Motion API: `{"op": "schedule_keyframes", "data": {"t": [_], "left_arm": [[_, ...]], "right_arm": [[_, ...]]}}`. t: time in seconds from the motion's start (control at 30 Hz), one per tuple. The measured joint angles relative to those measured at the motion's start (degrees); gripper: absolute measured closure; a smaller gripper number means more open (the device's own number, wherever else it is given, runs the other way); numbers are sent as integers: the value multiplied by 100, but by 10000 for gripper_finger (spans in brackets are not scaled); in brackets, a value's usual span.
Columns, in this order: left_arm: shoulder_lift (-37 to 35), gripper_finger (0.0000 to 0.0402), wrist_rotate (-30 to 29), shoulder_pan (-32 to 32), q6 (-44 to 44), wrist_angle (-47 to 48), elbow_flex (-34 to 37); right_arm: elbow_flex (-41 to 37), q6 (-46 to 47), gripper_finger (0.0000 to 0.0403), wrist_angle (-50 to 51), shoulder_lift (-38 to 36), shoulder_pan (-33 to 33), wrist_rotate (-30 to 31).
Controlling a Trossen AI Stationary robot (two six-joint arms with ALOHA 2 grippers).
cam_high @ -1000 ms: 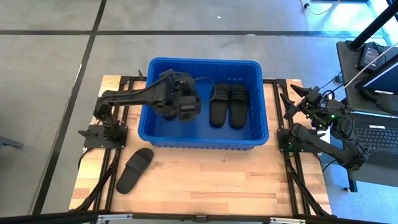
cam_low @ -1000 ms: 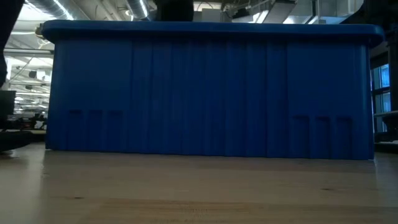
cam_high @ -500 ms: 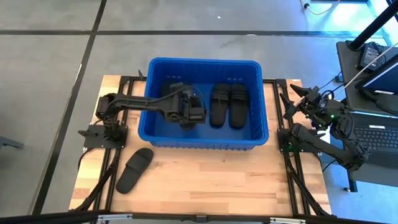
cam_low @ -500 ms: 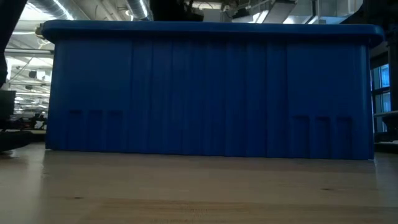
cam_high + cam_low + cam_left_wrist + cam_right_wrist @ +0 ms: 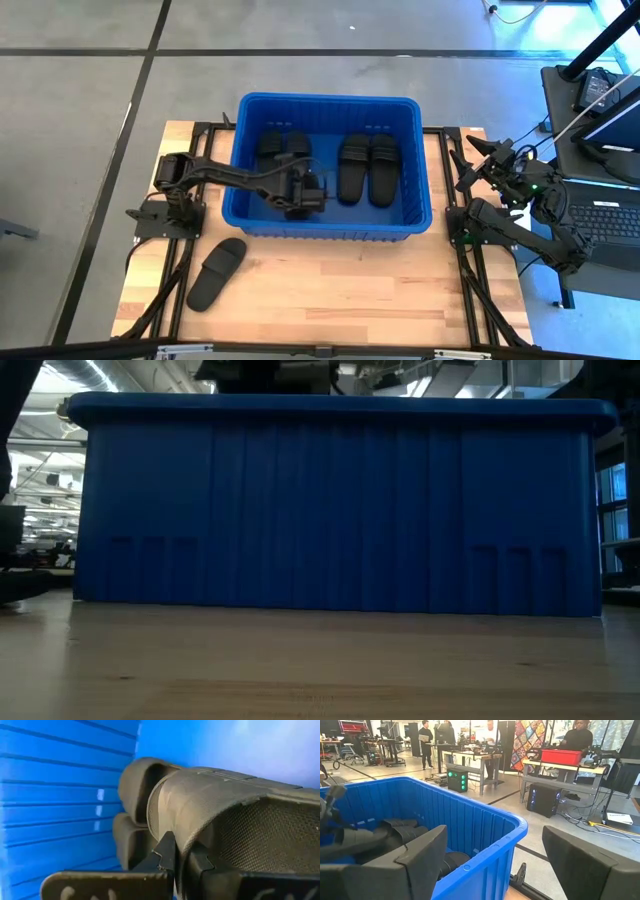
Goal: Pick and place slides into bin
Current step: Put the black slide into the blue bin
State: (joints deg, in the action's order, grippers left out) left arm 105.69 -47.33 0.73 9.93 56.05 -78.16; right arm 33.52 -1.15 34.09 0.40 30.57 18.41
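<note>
Inside bin [image 5: 330, 215], left pincer [image 5: 181, 857] clamped on slide [image 5: 235, 815].

Wooden table [image 5: 350, 290]: blue bin [image 5: 327, 226], one black slide [image 5: 216, 273] beside it.

Both arms are showing as dark, near-black jointed links, each rising from a black base bolted to a black metal frame beside the blue bin [image 5: 238, 160]. The left arm [image 5: 215, 172] is presenting slim rounded segments and a bulkier wrist block. The right arm [image 5: 520, 225], on the far side of the bin from it, is showing a small green light and thin cables at its wrist. Close up, the left gripper's fingers [image 5: 167, 852] are looking matte black with notched tips, pale lettering marking their carrier bar. The right gripper's fingers [image 5: 422, 857] are appearing as broad, flat, dark grey angular plates.
</note>
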Motion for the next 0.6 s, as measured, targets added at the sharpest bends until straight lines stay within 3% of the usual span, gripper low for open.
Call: {"op": "schedule_keyframes", "data": {"t": [0.4, 0.6], "left_arm": [[-22, 398, 108, 91, -305, -811, 633], [-15, 358, 203, 142, -432, -1124, 649]], "right_arm": [[-2, 0, 76, 7, 2, 1, 0], [-4, 2, 76, 7, 2, 2, 0]]}}
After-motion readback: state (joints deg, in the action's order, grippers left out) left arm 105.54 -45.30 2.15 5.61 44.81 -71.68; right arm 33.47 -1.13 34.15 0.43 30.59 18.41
